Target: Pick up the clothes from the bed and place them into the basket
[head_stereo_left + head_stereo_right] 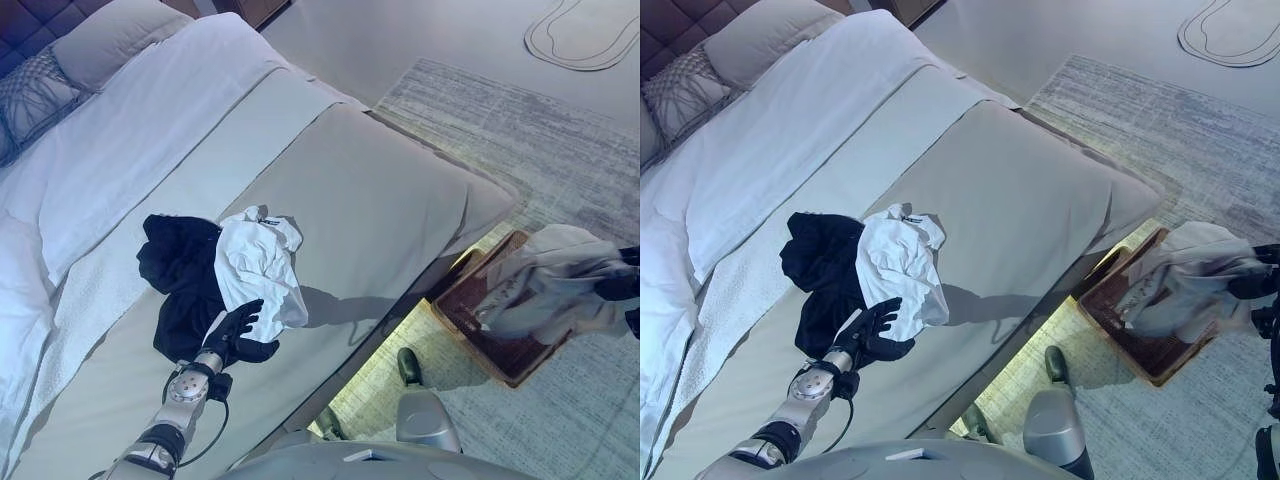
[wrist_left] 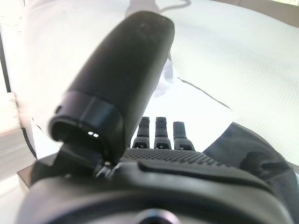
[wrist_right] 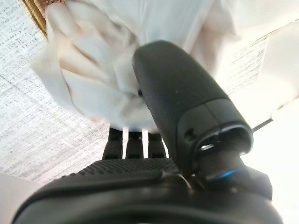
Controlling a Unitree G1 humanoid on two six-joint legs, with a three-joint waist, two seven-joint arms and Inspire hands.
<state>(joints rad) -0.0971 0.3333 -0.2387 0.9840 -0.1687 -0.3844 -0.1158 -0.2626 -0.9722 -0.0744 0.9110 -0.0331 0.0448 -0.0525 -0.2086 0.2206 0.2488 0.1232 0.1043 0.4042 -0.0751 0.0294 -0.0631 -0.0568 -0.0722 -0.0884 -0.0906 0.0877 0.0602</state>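
Note:
A white shirt (image 1: 262,268) lies crumpled on the bed (image 1: 380,200), overlapping a black garment (image 1: 180,275) to its left. My left hand (image 1: 236,334) hovers above the bed over the shirt's near edge with its fingers straight, clear of the cloth and open; its wrist view shows the white cloth (image 2: 219,70) and the dark garment (image 2: 252,154) past the fingers. My right hand (image 1: 622,287) is off the bed to the right, opening to release a pale grey garment (image 1: 560,280) that hangs over the brown wicker basket (image 1: 470,335) on the floor. In the right wrist view the thumb is in front of that cloth (image 3: 93,70).
Pillows (image 1: 105,40) and a white duvet (image 1: 150,120) cover the head of the bed at upper left. The basket stands on a grey patterned rug (image 1: 540,130) close to the bed's foot corner.

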